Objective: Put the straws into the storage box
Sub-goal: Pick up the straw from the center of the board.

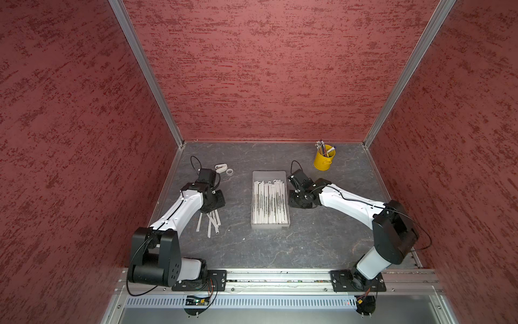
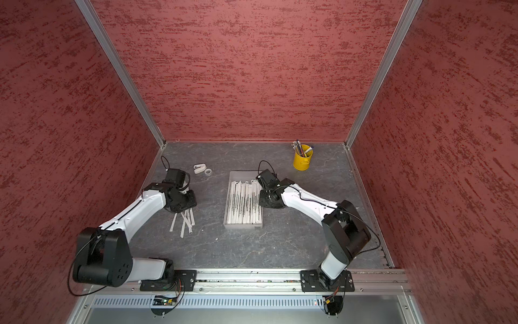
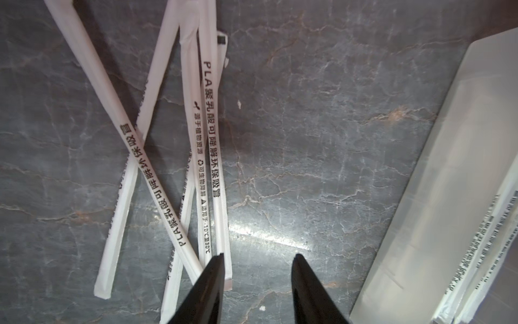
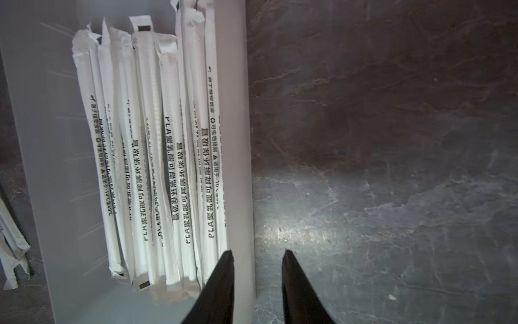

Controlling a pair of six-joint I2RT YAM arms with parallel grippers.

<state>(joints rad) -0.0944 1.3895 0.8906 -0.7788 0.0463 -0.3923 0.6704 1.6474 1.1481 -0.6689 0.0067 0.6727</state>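
**A:** Station check. Where are the thin white paper-wrapped straws?

**B:** Two lots. The packed straws (image 1: 270, 202) lie side by side, lengthwise, in the shallow translucent whitish plastic storage box (image 1: 266, 175) at mid-table. Both top views show it filled nearly wall to wall. The loose straws (image 3: 213, 140), a handful, lie crossed on the dark marbled table (image 1: 308, 246) just left of the box.

**A:** Left arm?

**B:** The black left pincer (image 3: 259, 256) hangs low over the far ends of the loose straws. Jaws part-spread, bare table in the gap, one finger (image 3: 213, 280) overlapping a straw end. Nothing pinched. It reads as lining up on the straw nearest the box, the easiest to separate from the crossed pile.

**A:** Right arm?

**B:** The black right pincer (image 4: 258, 252) sits at the box's right long wall with its jaws a little apart. One finger is over the inside, the other over the table outside. Cannot tell if it touches the rim. My guess is that it's placed to steady the box against sliding, or simply parked clear of the left arm's path.

**A:** Why all lengthwise?

**B:** The box is little longer than a straw, so only aligned ones fit. The crossed ones will likely need turning.

**A:** Clutter?

**B:** A yellow round cup (image 1: 323, 160) of pens (image 1: 322, 147) stands far right, well apart. Not part of the job.
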